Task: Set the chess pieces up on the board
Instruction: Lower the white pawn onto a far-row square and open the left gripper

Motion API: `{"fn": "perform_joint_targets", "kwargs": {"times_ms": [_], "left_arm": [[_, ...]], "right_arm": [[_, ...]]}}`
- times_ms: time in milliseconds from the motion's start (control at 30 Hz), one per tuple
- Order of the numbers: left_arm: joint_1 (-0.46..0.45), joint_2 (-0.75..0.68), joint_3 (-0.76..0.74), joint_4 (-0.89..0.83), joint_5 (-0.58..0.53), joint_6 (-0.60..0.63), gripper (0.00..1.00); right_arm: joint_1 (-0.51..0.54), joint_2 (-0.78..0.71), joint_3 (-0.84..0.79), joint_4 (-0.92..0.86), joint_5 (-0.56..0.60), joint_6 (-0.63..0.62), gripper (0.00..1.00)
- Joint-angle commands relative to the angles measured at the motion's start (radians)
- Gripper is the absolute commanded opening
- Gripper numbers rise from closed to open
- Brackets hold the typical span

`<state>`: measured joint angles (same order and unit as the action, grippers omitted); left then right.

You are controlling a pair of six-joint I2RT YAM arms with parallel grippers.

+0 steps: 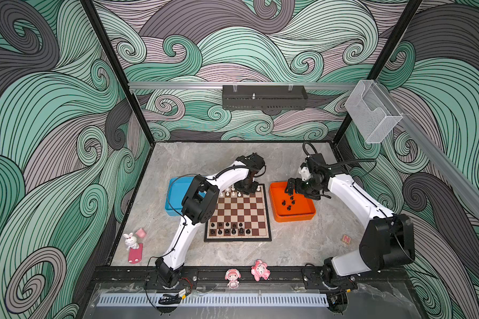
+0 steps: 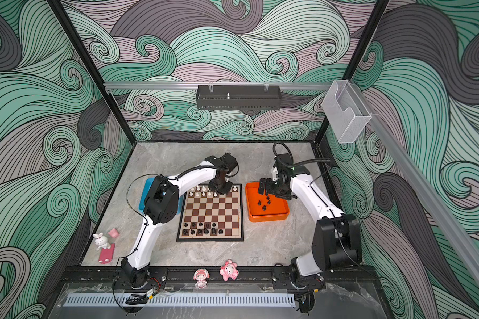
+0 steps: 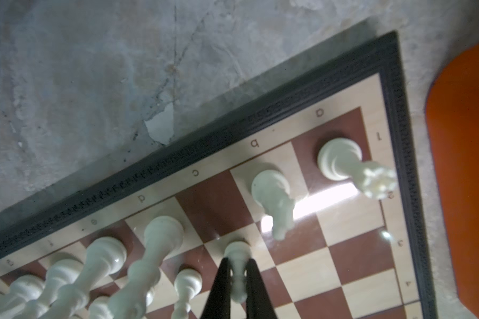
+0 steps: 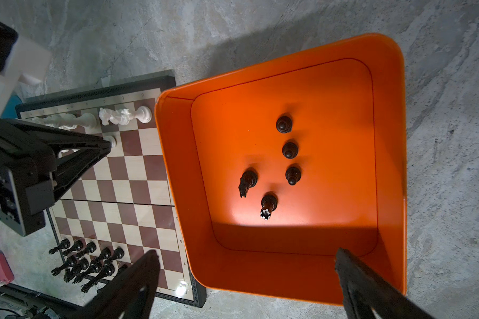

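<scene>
"Left wrist view: what does the left gripper [image 3: 237, 262] hold?"

"A white pawn [image 3: 236, 248], upright, pinched between jaws set very narrow. It is at a cream square in the second row of the board [image 3: 351, 248], file c. I cannot tell whether its base touches."

"The other white pieces [image 1: 233, 190]?"

"Ranked along the board's far edge in both top views. The rook [image 3: 339, 158] stands on a1 with the knight [image 3: 273, 190] next to it on b1."

"Right gripper [image 4: 246, 252]?"

"Jaws spread wide with nothing between them. It hangs above the orange tray [image 4: 398, 138], which sits on the table [image 1: 288, 248] just right of the board. Five black pieces [image 4: 289, 150] stand upright in that tray."

"Black on the board?"

"More black pieces [image 1: 230, 229] in the two near rows, bunched toward the left arm's side."
</scene>
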<state>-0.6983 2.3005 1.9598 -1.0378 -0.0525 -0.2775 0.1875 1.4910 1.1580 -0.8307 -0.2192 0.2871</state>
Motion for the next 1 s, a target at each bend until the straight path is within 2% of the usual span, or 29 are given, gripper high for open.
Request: {"fn": "perform_joint_targets", "kwargs": {"times_ms": [0, 967], "left_arm": [[-0.004, 0.019, 0.03, -0.036, -0.017, -0.009, 0.1], [-0.009, 0.008, 0.013, -0.048, 0.002, -0.013, 0.12]], "right_arm": [[-0.006, 0.014, 0.0, -0.012, -0.01, -0.014, 0.99], [-0.007, 0.017, -0.006, -0.011, -0.014, -0.011, 0.99]]}}
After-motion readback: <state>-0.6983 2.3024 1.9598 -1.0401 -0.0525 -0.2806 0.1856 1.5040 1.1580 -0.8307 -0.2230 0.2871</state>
